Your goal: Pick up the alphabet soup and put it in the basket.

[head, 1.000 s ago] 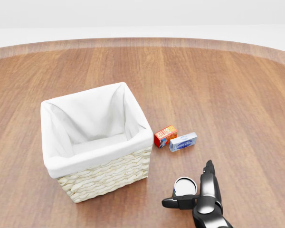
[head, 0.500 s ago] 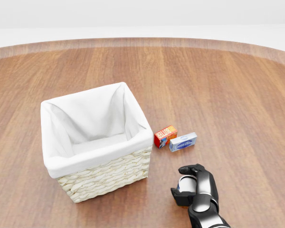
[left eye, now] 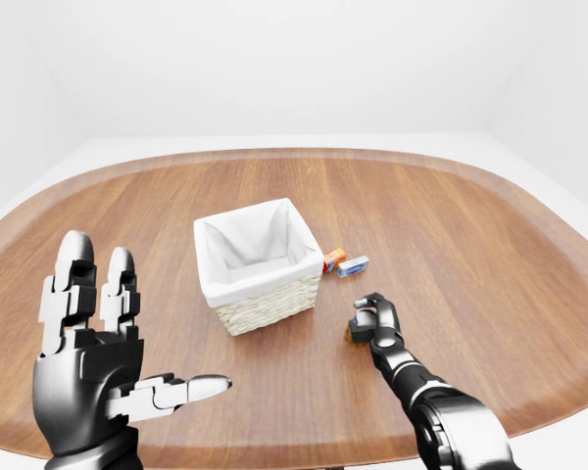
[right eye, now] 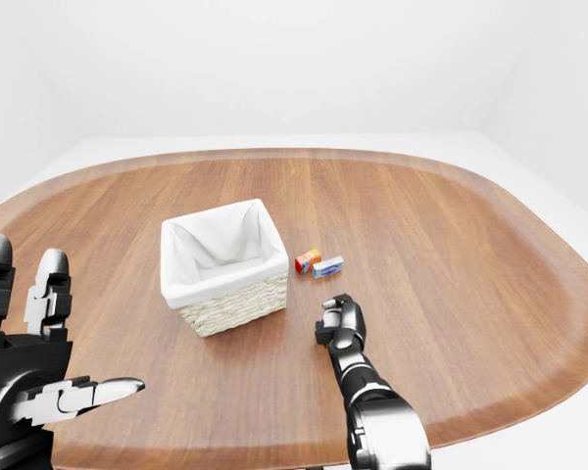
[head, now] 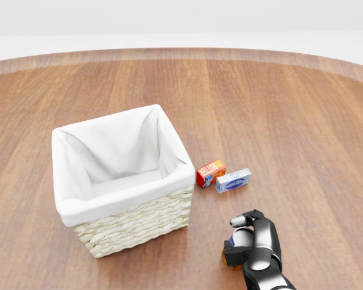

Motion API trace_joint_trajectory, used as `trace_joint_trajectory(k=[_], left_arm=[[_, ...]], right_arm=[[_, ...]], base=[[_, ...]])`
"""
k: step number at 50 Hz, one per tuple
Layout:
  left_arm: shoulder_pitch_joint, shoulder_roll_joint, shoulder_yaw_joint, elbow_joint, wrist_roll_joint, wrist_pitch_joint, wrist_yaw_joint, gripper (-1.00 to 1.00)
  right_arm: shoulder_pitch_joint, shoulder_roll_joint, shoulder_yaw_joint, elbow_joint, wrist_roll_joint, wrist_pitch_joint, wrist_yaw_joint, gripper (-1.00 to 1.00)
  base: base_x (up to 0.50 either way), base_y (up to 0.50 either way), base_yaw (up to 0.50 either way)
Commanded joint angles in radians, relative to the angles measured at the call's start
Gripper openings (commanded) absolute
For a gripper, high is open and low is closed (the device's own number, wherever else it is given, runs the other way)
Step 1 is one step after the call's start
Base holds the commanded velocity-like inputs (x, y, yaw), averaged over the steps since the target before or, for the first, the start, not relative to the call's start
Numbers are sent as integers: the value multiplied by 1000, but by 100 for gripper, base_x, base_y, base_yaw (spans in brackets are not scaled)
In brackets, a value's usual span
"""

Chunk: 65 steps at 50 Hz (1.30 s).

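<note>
Head view shows the right hand (head: 249, 241) curled tight round the soup can (head: 239, 237) on the table (head: 302, 121), right of the basket (head: 124, 208); left hand (left eye: 98, 372) spread, empty; lifting and dropping remain.

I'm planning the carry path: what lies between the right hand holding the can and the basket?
Only bare table shows between the right hand and the basket in the head view.
</note>
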Motion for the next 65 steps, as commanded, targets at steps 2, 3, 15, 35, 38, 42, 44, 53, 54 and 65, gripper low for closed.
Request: trace_joint_trajectory(k=[2, 3, 15, 35, 38, 42, 44, 53, 54, 65], left_arm=[[-5, 1, 3, 3, -2, 3, 2, 100], [-5, 1, 3, 4, -1, 3, 2, 100], [-4, 0, 4, 1, -3, 6, 2, 100], [0, -3, 7, -3, -7, 6, -1, 100], [0, -3, 7, -3, -7, 7, -1, 100], [-1, -3, 4, -1, -2, 5, -1, 100], [-1, -3, 3, -1, -3, 4, 0, 100], [-1, -1, 1, 1, -3, 4, 1, 100], [0, -1, 0, 1, -2, 3, 1, 100], [-5, 5, -7, 12, 4, -1, 7, 100]], right_arm=[[-5, -7, -9, -7, -10, 0, 8, -100], [-6, -9, -8, -8, -8, 0, 9, -100], [-16, -29, -11, -31, 48, 0, 44, -100], [-17, -43, -2, -55, 95, 0, 65, -100], [-17, -44, -1, -57, 98, 0, 66, -100], [-16, -46, 1, -63, 102, 0, 69, -100], [-15, -47, 2, -69, 106, 0, 71, -100], [-7, -59, 5, -144, 142, 0, 93, -100], [-5, -61, 6, -156, 147, 0, 96, -100], [61, -74, 13, -404, 186, 0, 118, -100]], base=[[0, 0, 0], [0, 0, 0], [0, 0, 0], [0, 0, 0], [0, 0, 0], [0, 0, 0], [0, 0, 0], [0, 0, 0], [0, 0, 0], [0, 0, 0]])
